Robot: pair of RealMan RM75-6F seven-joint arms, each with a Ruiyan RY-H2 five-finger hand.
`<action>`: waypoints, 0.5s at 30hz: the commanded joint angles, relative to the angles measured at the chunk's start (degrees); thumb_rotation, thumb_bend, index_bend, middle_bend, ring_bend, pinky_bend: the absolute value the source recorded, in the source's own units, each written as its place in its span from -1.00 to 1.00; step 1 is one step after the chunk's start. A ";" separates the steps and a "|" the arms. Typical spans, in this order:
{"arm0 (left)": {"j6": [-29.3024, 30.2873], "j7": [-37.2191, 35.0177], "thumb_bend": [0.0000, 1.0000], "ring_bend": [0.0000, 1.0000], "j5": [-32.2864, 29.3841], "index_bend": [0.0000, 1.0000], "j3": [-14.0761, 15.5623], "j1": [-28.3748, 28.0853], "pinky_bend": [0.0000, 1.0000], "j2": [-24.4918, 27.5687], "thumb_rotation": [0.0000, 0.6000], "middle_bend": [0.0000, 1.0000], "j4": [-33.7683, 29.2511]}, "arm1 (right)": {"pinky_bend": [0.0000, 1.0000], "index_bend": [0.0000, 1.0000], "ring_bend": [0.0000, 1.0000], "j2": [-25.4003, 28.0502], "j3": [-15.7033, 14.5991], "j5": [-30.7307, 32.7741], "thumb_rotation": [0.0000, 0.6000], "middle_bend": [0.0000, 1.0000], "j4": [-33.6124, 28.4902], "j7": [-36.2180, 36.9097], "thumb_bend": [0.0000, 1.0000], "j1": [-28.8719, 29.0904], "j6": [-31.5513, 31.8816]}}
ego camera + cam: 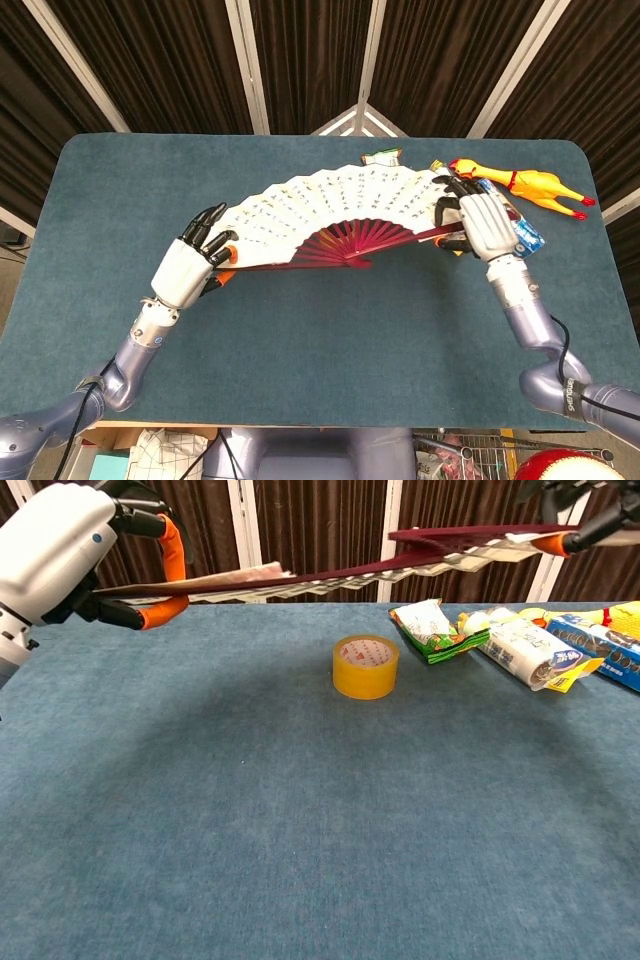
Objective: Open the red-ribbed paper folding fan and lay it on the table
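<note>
Two hands of mine carry the fan (330,210) between them, spread wide into an arc and held flat in the air above the table (300,330). My left hand (185,272) clamps one outer rib at the fan's left end, fingers curled over the top and orange-tipped fingers (165,550) closed around the edge from above and below. My right hand (480,222) grips the other outer rib at the right end, fingers wrapped over it. The white paper leaf with dark writing curves away from me, and the red ribs (360,240) gather at a pivot near the lower middle of the arc. From the chest view the fan shows nearly edge-on, a thin band running from my left hand (60,555) across to the upper right, well clear of the blue tabletop. Under it on the table stands a roll of yellow tape (365,666), not touching the fan. Farther right along the back of the table lie a green snack packet (432,628), a white wrapped packet (525,652) just beside it, and a blue box (605,650) at the right edge. In the head view a yellow rubber chicken (525,185) lies near the far right corner, just beyond my right hand. Dark curtains (310,60) hang behind the table.
</note>
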 commanded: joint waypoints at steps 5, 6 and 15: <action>1.40 0.46 -0.07 -0.92 0.22 0.54 0.84 -1.06 -0.65 -3.37 1.00 -0.20 4.46 | -0.54 1.00 -0.42 -1.34 -2.14 -1.72 1.00 -0.51 2.60 1.53 -0.01 -1.22 -1.50; 1.46 0.36 -0.07 -0.92 0.12 0.53 0.89 -1.19 -0.65 -3.85 1.00 -0.19 5.02 | -0.54 1.00 -0.43 -1.68 -2.39 -1.84 1.00 -0.51 2.98 1.70 -0.01 -1.38 -1.64; 1.44 0.74 -0.07 -0.92 -0.53 0.48 2.08 -1.47 -0.65 -6.57 1.00 -0.23 9.76 | -0.55 0.92 -0.43 -4.14 -4.02 -3.57 1.00 -0.51 7.93 3.04 -0.01 -2.44 -2.22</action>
